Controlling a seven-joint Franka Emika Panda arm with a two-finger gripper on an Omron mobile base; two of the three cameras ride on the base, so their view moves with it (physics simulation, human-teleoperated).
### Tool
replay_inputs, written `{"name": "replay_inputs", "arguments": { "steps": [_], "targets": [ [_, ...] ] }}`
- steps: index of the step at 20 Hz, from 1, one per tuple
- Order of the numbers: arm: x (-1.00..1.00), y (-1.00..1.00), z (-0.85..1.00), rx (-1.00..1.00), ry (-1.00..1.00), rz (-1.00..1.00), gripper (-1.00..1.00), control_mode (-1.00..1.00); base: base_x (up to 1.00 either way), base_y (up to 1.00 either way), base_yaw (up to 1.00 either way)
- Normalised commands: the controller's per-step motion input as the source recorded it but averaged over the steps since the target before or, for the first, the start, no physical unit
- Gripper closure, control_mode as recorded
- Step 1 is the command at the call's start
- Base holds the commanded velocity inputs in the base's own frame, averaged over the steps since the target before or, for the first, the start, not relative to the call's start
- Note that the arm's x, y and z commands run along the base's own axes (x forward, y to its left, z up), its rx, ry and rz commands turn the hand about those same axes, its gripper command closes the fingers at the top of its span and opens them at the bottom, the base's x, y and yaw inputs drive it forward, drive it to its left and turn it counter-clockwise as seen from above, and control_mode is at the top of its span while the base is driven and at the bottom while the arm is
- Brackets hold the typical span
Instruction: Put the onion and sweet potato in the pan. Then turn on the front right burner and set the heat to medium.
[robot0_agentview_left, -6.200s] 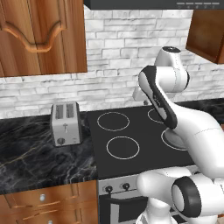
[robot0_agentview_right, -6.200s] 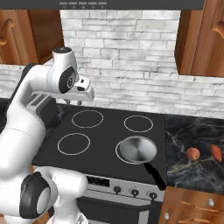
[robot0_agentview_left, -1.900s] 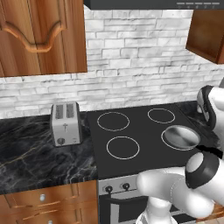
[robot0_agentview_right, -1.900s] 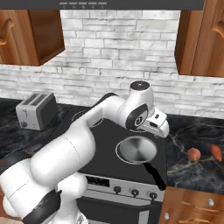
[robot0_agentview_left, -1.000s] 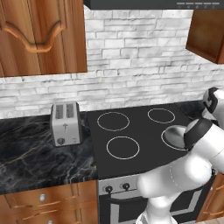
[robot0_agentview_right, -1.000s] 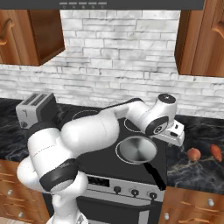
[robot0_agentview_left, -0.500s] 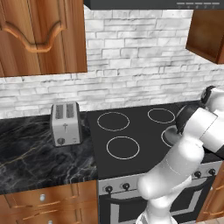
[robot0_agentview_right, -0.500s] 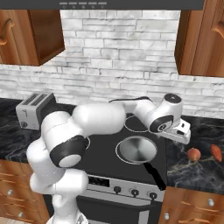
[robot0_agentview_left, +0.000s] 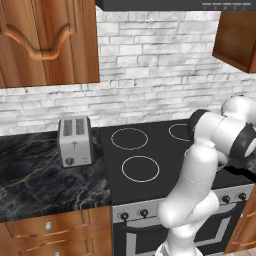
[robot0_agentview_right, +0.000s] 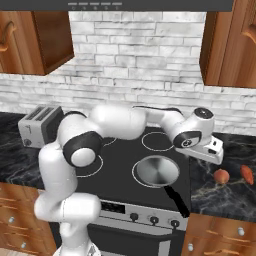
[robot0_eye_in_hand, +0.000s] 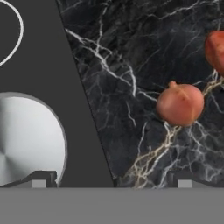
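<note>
- My two base cams sit behind the arm, left and right, both looking down over the black glass cooktop (robot0_agentview_left: 150, 150).
- Hand cam hangs close above the dark marble counter (robot0_eye_in_hand: 131, 65), catching the cooktop's edge too.

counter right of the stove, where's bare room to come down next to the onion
Free marble lies between the cooktop edge and the onion, and in front of the onion toward the counter edge. It is tighter on the far side, where the sweet potato lies close to the onion. The pan is empty. The open end effector hangs over the stove's right edge.
</note>
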Motion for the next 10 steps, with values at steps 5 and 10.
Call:
{"name": "replay_inputs", "arguments": {
  "steps": [5, 10],
  "targets": [
    [0.03, -0.14, -0.23, 0.00, 0.04, 0.00, -1.00, -1.00, 0.00, 0.00, 0.00],
    [0.03, -0.42, -0.28, 0.00, 0.00, 0.00, -1.00, -1.00, 0.00, 0.00, 0.00]
  ]
}}
